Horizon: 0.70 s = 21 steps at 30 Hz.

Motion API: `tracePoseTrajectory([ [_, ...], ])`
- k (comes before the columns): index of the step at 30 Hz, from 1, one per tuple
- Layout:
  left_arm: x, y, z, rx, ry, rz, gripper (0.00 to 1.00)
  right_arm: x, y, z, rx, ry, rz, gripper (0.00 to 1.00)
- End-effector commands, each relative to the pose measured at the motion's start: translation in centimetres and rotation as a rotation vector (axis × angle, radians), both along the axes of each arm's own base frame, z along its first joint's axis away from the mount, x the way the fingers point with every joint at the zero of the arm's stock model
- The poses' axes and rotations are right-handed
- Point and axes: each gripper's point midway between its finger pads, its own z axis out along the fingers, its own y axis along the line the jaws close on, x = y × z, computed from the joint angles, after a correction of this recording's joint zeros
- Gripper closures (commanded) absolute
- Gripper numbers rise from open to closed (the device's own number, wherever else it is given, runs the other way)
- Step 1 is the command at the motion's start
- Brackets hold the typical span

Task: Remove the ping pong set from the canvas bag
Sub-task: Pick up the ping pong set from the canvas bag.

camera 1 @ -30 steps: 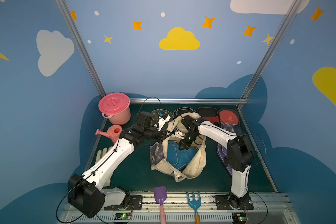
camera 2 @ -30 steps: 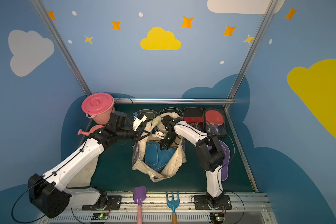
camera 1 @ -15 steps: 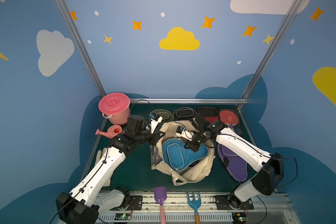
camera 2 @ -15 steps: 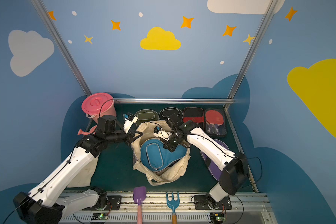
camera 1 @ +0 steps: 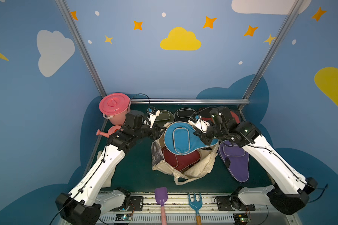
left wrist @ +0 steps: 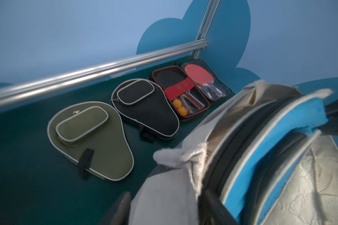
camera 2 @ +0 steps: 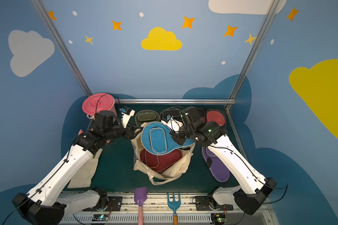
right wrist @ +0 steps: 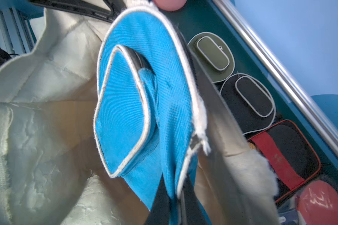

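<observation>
At the front edge lie a shovel [camera 1: 160, 194] and a rake [camera 1: 195, 200], no part of the job. Behind them the bag [camera 1: 199, 169] slumps open in the middle of the worktop [camera 1: 137, 171], and a maroon case [camera 1: 180, 159] lies flat inside it, untouched. Over the bag's mouth hangs the blue case [camera 1: 180, 136], raised and tilted, pinched by its narrow end in the clenched right gripper [camera 1: 203, 139]; the right wrist view shows the fingers closed tight on that end. It looks mostly out, though whether it is wholly clear of the rim I cannot tell. Just right of the bag a purple case [camera 1: 235, 161] lies on the worktop, partly under the right arm. The left gripper [left wrist: 165, 208] sits at the bag's far left rim; in the left wrist view its jaws stand well apart with canvas loose between them, so I judge it released. Along the back rail, well clear of the bag, lie an olive case [left wrist: 92, 136], a black case [left wrist: 146, 113], a ball pack [left wrist: 180, 91] and a paddle pack [left wrist: 205, 81]. So five pieces are out, the blue one is on its way, and the maroon one remains; anything beneath it is hidden
</observation>
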Motion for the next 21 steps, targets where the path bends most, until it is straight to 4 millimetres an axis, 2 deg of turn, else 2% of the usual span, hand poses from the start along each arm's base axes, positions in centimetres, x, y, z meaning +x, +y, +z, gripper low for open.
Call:
tracePoseTrajectory([
  [1,-0.5,0.6,3.6,-0.009,-0.095,-0.004,0.28,1.1,-0.5,6.4,0.13,-0.132,-0.057,1.0],
  [5,-1.8,1.1,7.9,-0.102,-0.185,-0.047,0.12,1.6,-0.4,10.1,0.218,-0.157,-0.081,1.0],
  [7,-2.7,0.8,9.2,-0.156,-0.193,-0.105,0.0,1.4,0.0,11.6,0.257,-0.169,-0.053,1.0],
  [8,-3.1,0.4,9.6,-0.177,-0.192,-0.139,0.0,1.4,0.2,12.2,0.274,-0.176,-0.039,1.0],
  [10,-4.1,-0.5,9.8,-0.216,-0.169,-0.223,0.0,1.3,0.7,13.2,0.309,-0.177,-0.002,1.0],
  [13,-4.4,-1.3,9.1,-0.244,-0.136,-0.279,0.0,1.1,1.4,14.0,0.342,-0.173,0.049,1.0],
  [21,-4.4,-2.6,7.3,-0.314,-0.077,-0.409,0.02,0.3,2.8,14.1,0.397,-0.137,0.16,1.0],
])
